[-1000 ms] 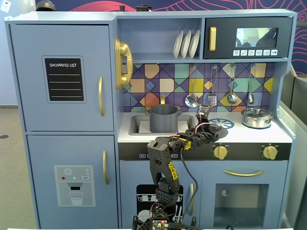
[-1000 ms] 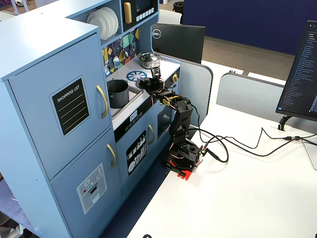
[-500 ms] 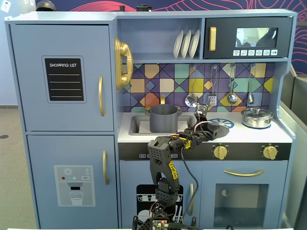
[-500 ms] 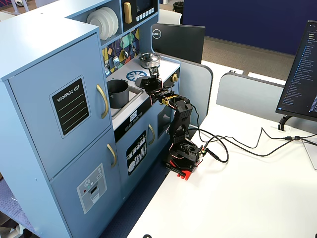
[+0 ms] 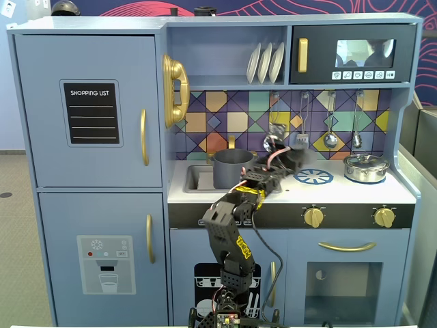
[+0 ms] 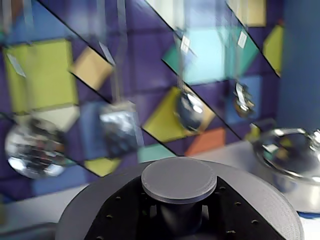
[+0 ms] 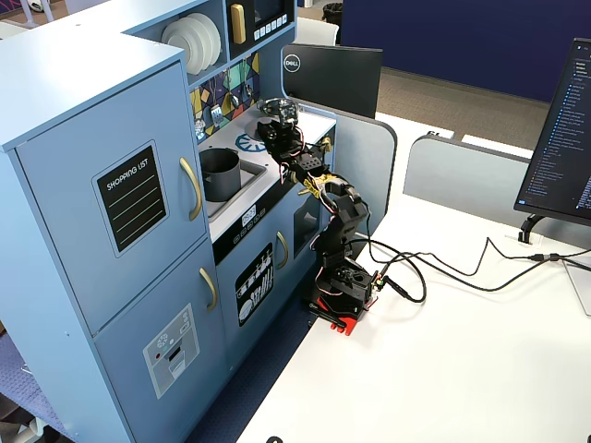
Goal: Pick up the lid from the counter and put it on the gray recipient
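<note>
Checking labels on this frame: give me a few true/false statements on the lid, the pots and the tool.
1. The lid is lifted off the counter, held by its knob in the tool. True.
2. The lid already sits on the gray pot. False: the pot is open and the lid is in the air to its right in a fixed view.
3. The gray pot stands in the sink recess. True.
4. The shiny silver pot has no lid. False: its own lid is on it.
5. The blue printed burner is covered by the lid. False: it lies bare.
</note>
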